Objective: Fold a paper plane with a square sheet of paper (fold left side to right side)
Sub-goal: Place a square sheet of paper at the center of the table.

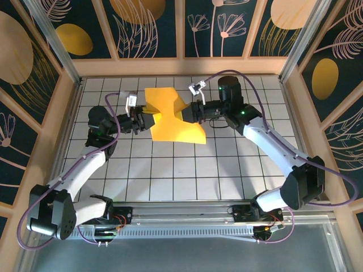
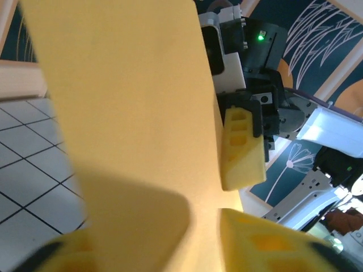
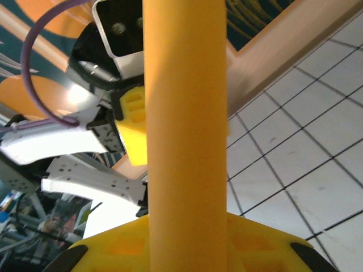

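From above, my two arms meet over the far half of the gridded worktop (image 1: 170,170). Between them hangs the orange-yellow sheet of paper (image 1: 170,122), lifted off the tiles and squeezed narrow at its middle, so its far and near ends flare out wider. My left claw (image 1: 146,119) is closing on the sheet's left waist and my right claw (image 1: 186,112) is closed on its right waist, the two facing each other across the paper.

Through my left wrist camera, the sheet of paper (image 2: 130,102) rises as a broad, blurred band from between my own yellow fingers (image 2: 261,243) at the bottom edge. My left claw (image 2: 153,249) is closing on the paper there. On the band's far edge, one yellow finger (image 2: 241,150) of my right claw presses against the paper, with its black wrist and a green light behind it. White tiles of the worktop (image 2: 28,164) show at the left, below the paper.

Through my right wrist camera, the sheet of paper (image 3: 184,113) stands as an upright strip running from top to bottom. My right claw (image 3: 187,249) grips it at the base, its yellow pads tight on either side. Just left of the strip, a yellow finger (image 3: 133,133) of my left claw touches the paper's far side. The tiled worktop (image 3: 295,158) lies to the right.
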Controlling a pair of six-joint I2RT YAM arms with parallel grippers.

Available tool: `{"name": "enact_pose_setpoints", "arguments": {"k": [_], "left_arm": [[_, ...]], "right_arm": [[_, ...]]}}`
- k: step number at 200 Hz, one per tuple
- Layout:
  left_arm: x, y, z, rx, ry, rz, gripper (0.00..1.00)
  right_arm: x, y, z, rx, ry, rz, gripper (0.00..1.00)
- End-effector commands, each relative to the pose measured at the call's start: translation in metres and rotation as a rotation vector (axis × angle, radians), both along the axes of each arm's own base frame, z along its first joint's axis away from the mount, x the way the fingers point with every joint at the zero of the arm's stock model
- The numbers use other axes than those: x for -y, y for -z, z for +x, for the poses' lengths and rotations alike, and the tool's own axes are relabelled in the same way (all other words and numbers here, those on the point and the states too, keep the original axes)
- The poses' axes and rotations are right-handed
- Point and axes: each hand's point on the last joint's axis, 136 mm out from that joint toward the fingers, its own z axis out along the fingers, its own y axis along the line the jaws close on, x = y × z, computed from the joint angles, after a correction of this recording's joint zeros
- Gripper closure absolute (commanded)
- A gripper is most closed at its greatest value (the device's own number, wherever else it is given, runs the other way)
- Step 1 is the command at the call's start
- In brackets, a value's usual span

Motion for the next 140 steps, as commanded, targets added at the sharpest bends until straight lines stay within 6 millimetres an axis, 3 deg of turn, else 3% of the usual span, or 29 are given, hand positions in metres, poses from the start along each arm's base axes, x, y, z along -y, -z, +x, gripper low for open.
{"name": "enact_pose_setpoints", "arguments": {"k": [1,37,73,111,140], "left_arm": [[-0.001,-0.013,-0.003,0.057,-0.014,0.006,0.89],[-0.001,0.015,0.019,-0.075,-0.076,0.047,1.00],[0.003,0.076,0.046,-0.314,-0.115,0.144,1.00],[0.002,0.153,0.064,-0.559,-0.162,0.246,1.00],[-0.003,0.220,0.069,-0.752,-0.204,0.343,1.00]], "right_arm": [[0.014,-0.004,0.021,0.063,0.113,-0.020,0.71],[0.038,0.015,0.050,0.079,0.309,-0.114,0.52],[0.079,0.048,0.085,0.028,0.572,-0.211,0.34],[0.109,0.095,0.102,-0.047,0.751,-0.328,0.32],[0.113,0.139,0.104,-0.154,0.781,-0.395,0.40]]}}
